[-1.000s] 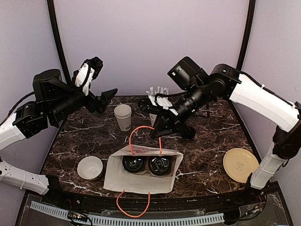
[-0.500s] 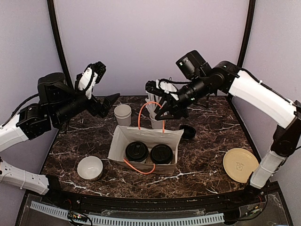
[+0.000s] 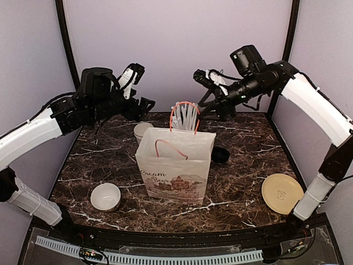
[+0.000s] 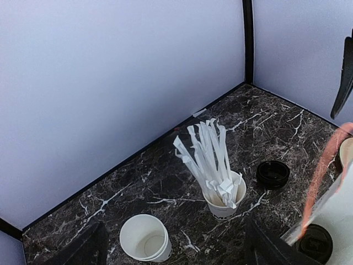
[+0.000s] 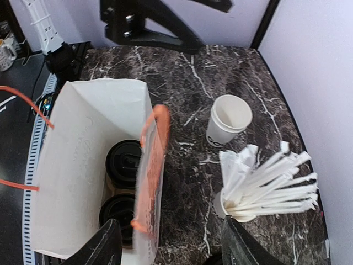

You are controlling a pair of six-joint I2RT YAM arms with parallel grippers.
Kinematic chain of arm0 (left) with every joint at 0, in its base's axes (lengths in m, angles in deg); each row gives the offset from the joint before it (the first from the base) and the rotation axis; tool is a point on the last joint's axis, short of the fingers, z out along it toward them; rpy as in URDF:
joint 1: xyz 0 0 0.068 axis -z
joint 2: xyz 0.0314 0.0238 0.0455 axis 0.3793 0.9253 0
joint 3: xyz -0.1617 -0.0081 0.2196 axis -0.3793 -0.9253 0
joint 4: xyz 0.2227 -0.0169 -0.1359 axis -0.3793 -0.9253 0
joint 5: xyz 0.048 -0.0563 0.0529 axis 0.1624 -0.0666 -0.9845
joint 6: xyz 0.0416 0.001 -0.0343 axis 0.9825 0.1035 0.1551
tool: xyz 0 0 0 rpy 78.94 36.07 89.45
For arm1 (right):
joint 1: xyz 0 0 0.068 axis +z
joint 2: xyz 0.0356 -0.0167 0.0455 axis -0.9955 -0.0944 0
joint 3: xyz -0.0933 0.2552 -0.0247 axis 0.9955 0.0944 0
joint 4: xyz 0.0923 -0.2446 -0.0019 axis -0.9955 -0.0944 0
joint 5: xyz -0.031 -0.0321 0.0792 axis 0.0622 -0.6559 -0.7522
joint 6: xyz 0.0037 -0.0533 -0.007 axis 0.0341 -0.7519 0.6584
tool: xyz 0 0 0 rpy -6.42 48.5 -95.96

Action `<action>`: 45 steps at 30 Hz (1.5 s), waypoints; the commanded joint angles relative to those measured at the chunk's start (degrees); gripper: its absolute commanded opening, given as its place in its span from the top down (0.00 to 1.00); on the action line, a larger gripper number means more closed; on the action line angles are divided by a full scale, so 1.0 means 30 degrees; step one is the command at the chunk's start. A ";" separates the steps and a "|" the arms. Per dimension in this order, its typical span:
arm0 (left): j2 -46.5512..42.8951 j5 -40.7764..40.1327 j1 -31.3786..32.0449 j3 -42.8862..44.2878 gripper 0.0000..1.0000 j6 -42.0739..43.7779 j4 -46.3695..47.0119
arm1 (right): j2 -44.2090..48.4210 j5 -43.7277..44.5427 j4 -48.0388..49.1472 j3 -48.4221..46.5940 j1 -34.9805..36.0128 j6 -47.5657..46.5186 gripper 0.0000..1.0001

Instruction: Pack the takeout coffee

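Note:
A white paper bag (image 3: 176,165) with orange handles stands upright mid-table. The takeout coffee is inside it: the right wrist view looks down on two black lids (image 5: 126,160) (image 5: 118,212) side by side, and one lid (image 4: 314,243) peeks into the left wrist view. My right gripper (image 3: 207,91) hangs open above and behind the bag. The blurred orange handle (image 5: 151,165) lies loose between its spread fingers (image 5: 105,245), not pinched. My left gripper (image 3: 143,105) is open and holds nothing, up at the back left over the table (image 4: 165,187).
Behind the bag stand an empty white cup (image 3: 142,131) and a cup of white straws (image 3: 185,113). A loose black lid (image 3: 220,154) lies right of the bag. A white bowl (image 3: 105,197) sits front left and a tan plate (image 3: 282,192) front right.
The bag went from lying flat to standing upright, pulled up by its handle. My right gripper then opened, let the handle go and rose toward the back. My left arm swung right.

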 commanded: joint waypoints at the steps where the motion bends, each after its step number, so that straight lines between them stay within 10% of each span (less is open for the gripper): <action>1: -0.0120 0.0625 -0.0750 0.0730 0.11 -0.0772 -0.0390 | 0.0470 -0.1479 0.1616 0.0225 -0.2363 0.1669 0.40; 45: 0.0533 0.0171 -0.2665 0.0821 0.07 0.0618 -0.0780 | -0.9937 -0.2346 0.8314 -0.3131 -0.5846 0.8909 0.72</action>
